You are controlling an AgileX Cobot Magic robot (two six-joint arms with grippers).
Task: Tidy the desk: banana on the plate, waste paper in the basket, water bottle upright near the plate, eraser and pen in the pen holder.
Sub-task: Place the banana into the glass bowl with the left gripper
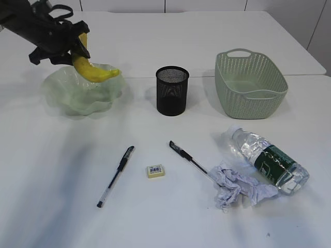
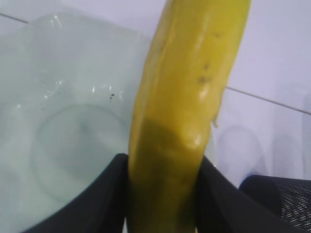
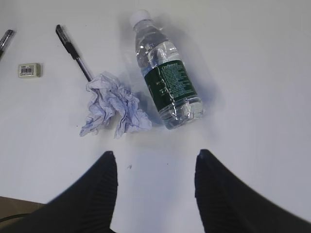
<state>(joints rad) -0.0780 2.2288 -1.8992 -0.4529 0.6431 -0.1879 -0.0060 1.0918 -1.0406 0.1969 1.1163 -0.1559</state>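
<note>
Exterior view: left gripper [image 1: 77,51] clamps the banana [image 1: 93,71] by its upper end, long axis slanting down-right over the glass plate [image 1: 57,93], tip seemingly at the rim; right gripper [image 3: 155,179] is out of this view, hanging part-open above the table.

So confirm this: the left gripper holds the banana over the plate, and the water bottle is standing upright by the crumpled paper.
Not quite. The water bottle lies on its side beside the crumpled paper, as the right wrist view shows. The left gripper does hold the banana over the plate.

Nothing legible — the water bottle [image 3: 167,77] label and eraser [image 3: 29,70] sticker blur.
</note>
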